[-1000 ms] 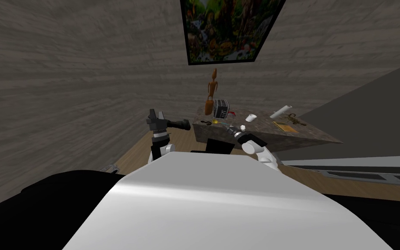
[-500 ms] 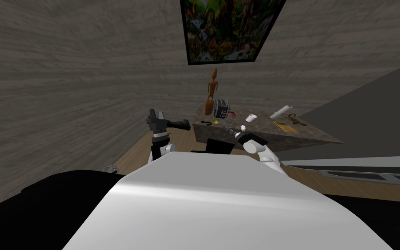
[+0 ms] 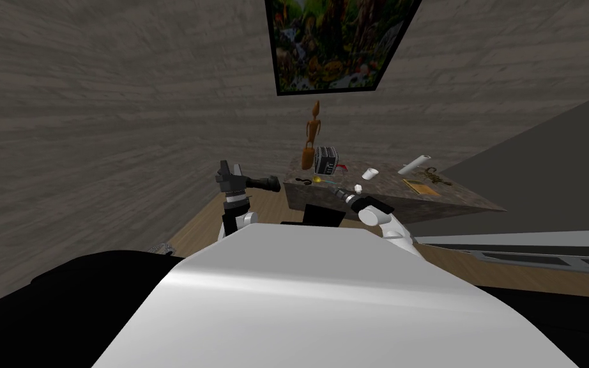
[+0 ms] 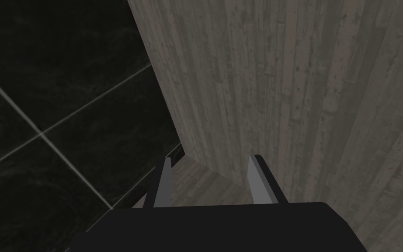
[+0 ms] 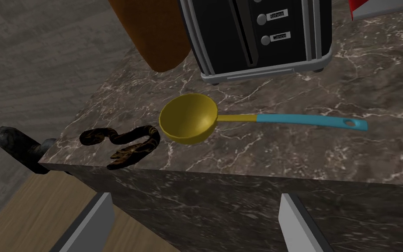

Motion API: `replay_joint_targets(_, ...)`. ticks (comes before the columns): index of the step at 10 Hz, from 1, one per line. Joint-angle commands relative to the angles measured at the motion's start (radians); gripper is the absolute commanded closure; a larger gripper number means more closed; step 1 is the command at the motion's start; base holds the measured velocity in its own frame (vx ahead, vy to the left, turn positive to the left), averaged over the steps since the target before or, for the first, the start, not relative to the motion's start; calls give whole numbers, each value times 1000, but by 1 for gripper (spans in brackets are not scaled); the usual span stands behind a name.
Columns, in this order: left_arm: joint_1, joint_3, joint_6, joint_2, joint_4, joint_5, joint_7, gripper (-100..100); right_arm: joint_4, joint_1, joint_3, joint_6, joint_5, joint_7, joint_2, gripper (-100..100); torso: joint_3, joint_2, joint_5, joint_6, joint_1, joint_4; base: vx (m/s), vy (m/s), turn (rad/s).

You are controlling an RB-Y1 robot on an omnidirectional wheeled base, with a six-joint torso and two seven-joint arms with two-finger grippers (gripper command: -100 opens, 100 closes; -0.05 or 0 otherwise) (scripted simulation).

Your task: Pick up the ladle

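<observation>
Ladle, gold bowl and teal handle, lying flat on the marble bench at its near left corner, just in front of the black toaster, with its bowl beside a dark curled thing. Our right jaws stand wide apart and empty, facing the bench's front face below its edge. Our left jaws, also apart, hang well to the left. Risks, as we judge them: 1, advancing at this height strikes the bench edge; 2, the thin, flat handle slips from the blades; 3, a wide sweep knocks the curled thing off.
</observation>
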Motion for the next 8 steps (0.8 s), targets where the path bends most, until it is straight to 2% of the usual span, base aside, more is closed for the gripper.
replay_joint_targets(1, 0, 0, 0, 0, 0, 0, 0, 0, 0, 0, 0, 0, 0, 0, 0, -100, 0, 0, 0, 0, 0, 0, 7, 3, -5)
replay_joint_targets(2, 0, 0, 0, 0, 0, 0, 0, 0, 0, 0, 0, 0, 0, 0, 0, -100, 0, 0, 0, 0, 0, 0, 9, 8, -20)
replay_joint_targets(3, 0, 0, 0, 0, 0, 0, 0, 0, 4, 11, -14, 23, -20, -45, -16, -100, 0, 0, 0, 0, 0, 0, -7, -4, 16)
replay_joint_targets(6, 0, 0, 0, 0, 0, 0, 0, 0, 9, 28, -36, 61, -52, -115, -42, -100, 0, 1, 0, 0, -1, 0, -9, -8, 37)
replay_joint_targets(7, 0, 0, 0, 0, 0, 0, 0, 0, 9, 28, -36, 61, -52, -115, -42, -100, 0, 1, 0, 0, 0, 0, 18, 13, 25)
replay_joint_targets(8, 0, 0, 0, 0, 0, 0, 0, 0, 12, 35, -45, 76, -64, -142, -52, -100, 0, -1, 0, 0, 1, 0, 29, 9, 39)
